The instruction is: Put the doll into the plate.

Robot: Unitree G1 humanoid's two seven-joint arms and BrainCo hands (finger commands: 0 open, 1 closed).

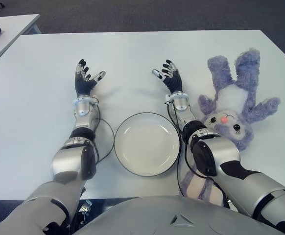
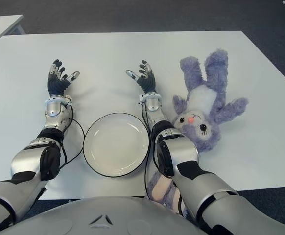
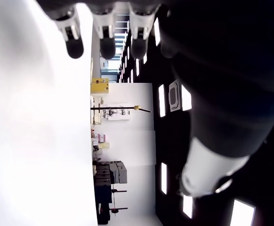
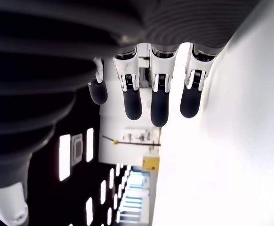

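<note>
A: Starting from the robot's left, what holds anything?

B: Nothing. The left hand (image 1: 86, 81) shows left of the plate (image 1: 146, 143), palm inward, fingers spread and empty. The plate sits near the table's (image 1: 132, 58) front edge between the 2 forearms, with nothing in it.

A: And the right hand (image 1: 170, 78)?

B: Beyond the plate's right rim, fingers likewise wide, gripping nothing. The doll (image 1: 230, 105), a purple rabbit, lies on its back on the table just right of that forearm, head toward the robot.

A: So progress?

B: I'd judge 0 steps done: reaching, grasping, and carrying the doll to the plate all remain.
</note>
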